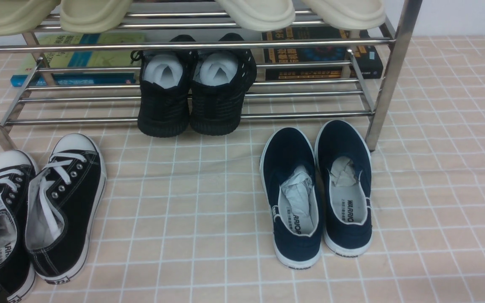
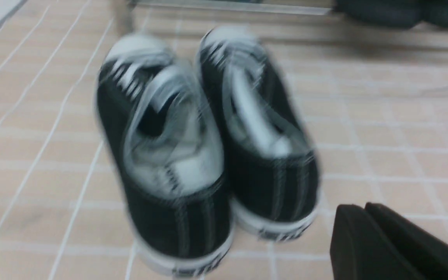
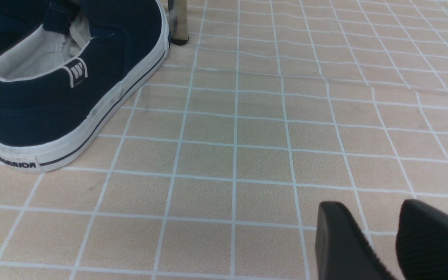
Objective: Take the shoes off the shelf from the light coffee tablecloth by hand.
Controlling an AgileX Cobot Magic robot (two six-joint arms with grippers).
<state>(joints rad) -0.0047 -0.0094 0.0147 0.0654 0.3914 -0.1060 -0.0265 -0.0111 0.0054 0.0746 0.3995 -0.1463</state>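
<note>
Black canvas sneakers (image 1: 36, 210) with white laces and toe caps stand as a pair on the tablecloth (image 1: 192, 219) at the front view's far left, off the shelf (image 1: 192, 44) and just in front of its left post, toes toward it. Only a dark scrap of the left arm shows at that view's bottom-left corner, beside the nearer sneaker's heel. In the blurred left wrist view the left gripper (image 2: 368, 237) sits low behind the heels, apart from them, its two black fingers pressed together, holding nothing.

Beige-pink cloth with a white grid covers the whole surface. All-black knit sneakers (image 1: 194, 92) rest on the chrome rack's lowest bars — heels overhanging the front bar — with books behind and cream slides on the tier above. Navy slip-ons (image 1: 316, 193) stand on the cloth near the right post.

Farther right, the right gripper (image 3: 375, 241) hovers over bare cloth — fingers apart, empty, well clear of the slip-ons.
</note>
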